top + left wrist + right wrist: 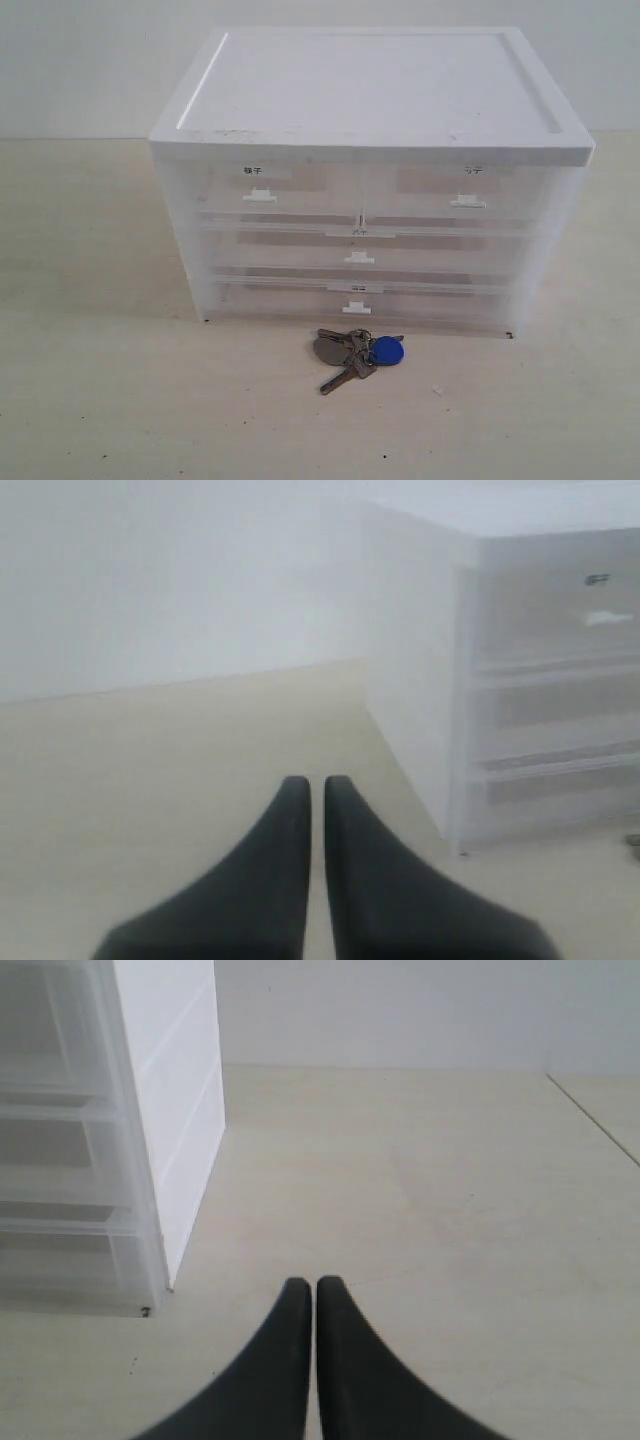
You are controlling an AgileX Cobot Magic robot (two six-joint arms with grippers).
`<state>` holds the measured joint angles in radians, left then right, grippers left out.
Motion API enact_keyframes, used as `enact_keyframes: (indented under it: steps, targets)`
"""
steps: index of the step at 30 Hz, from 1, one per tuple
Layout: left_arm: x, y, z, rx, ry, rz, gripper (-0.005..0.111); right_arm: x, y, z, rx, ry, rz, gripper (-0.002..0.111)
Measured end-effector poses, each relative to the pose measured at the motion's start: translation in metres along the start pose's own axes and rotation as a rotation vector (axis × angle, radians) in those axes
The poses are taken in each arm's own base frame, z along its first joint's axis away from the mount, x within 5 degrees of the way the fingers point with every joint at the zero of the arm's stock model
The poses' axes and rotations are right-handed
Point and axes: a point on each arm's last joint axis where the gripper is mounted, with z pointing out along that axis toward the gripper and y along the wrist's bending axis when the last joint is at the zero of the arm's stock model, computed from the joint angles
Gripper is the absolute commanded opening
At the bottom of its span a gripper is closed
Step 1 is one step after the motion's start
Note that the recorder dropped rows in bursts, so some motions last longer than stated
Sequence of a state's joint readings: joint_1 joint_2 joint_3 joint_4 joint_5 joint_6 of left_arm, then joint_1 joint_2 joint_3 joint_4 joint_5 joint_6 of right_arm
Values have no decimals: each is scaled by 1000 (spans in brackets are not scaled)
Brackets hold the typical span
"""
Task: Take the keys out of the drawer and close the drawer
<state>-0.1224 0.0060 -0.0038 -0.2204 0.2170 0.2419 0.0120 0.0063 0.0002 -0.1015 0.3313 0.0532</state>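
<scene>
A: Where are the keys [350, 358]?
B: Out on the table [100, 400], lying flat in a loose fan. The blue fob [387, 351] is at the end of the bunch toward the right arm's side. They are in neither hand. Both grippers are outside the exterior view, so the keys lie well apart from each.
A: And relative to the left gripper [315, 782]?
B: Ahead of its tips, across toward the front of the drawer unit [420, 680]. A dark sliver shows at the very edge of its wrist view, by the unit's front foot, but there is too little of it to say that it is the keys.
A: Is that gripper holding anything?
B: No. Its two dark fingers are pressed together with only a hairline between them, clenched on nothing, over bare table.
A: The right gripper [315, 1282]?
B: The same: fingers closed tip to tip and empty, with the unit's other side wall ahead of it and apart.
A: What lies closest to the keys?
B: The bottom drawer [300, 300]. They lie just in front of it, below its small white handle [356, 307], not touching the front.
A: Is it shut?
B: Its front sits flush with the frame. So do the wide drawer above it and the two small ones in the top row. The top two carry small dark labels, too small to read.
</scene>
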Motion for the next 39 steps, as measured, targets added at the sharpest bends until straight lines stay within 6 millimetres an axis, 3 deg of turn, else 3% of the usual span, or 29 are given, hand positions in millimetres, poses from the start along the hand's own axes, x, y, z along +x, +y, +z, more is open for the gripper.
enact_keyframes:
  steps: [5,15,39]
  targets:
    - [2,6,0,-106,28,27,4,0,0,0,0,0,0,0]
    - [7,11,-1,-158,82,85,4,0,0,0,0,0,0,0]
    - [7,12,-1,-166,85,75,4,0,0,0,0,-1,0,0]
